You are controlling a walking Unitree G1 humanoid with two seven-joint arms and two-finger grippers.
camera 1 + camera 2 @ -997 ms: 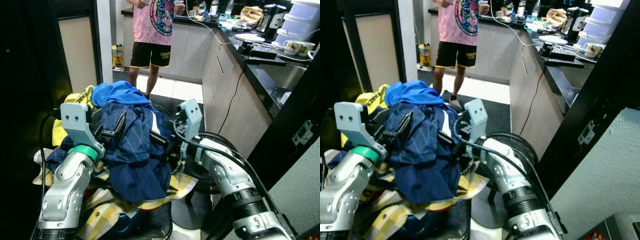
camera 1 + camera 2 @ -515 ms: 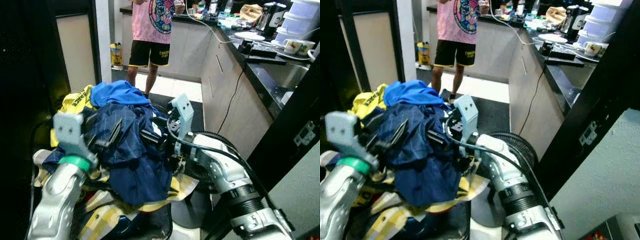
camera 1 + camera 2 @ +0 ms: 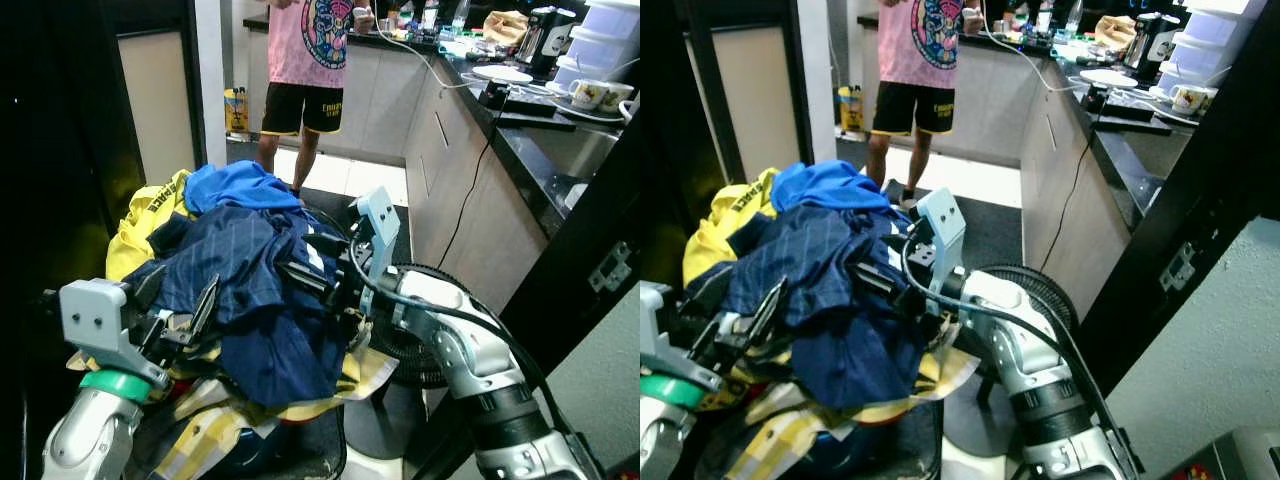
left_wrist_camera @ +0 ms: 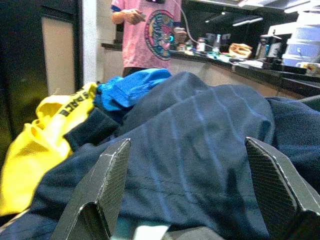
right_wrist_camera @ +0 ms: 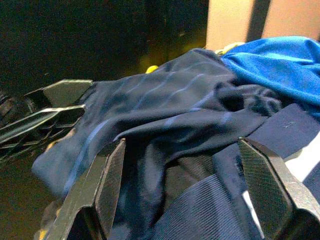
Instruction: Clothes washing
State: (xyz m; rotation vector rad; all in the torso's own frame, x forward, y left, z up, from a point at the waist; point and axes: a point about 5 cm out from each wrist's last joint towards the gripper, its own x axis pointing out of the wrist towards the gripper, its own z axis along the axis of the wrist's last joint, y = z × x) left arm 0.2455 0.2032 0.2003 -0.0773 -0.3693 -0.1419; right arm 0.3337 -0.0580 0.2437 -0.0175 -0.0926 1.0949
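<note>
**Laundry heap sits between our two grippers, right one nearer**

Kitchen cabinets (image 3: 455,190) run along our right under a dark countertop (image 3: 540,130) crowded with dishes, and a person in a pink T-shirt and black shorts (image 3: 305,60) stands on the pale floor ahead. Right in front of us rises the heap of mixed clothes (image 3: 235,290): a dark navy pinstriped garment (image 3: 255,290) draped over the top and front, a bright blue cloth (image 3: 235,185) at the far crest, a yellow printed garment (image 3: 140,225) on the left flank, and a yellow-and-white checked fabric (image 3: 215,430) at the base.

Our right gripper (image 3: 312,282) reaches in from the right and lies against the navy garment's upper right side; in the right wrist view its two black fingers (image 5: 102,185) stand spread, with the cloth lying between and beyond them, not pinched. Our left gripper (image 3: 190,310) sits lower on the left flank, just beside the navy hem; the left wrist view shows its fingers (image 4: 107,185) apart too, pointed across at the navy cloth.

So the heap lies between the two tools, its bulk running from us toward the person. We judge the right arm closer to a firm hold on the top garment. Open room lies mainly forward along the floor; a round black mesh fan (image 3: 420,330) crowds the right side below that arm, and a dark doorframe (image 3: 70,150) closes the left.
</note>
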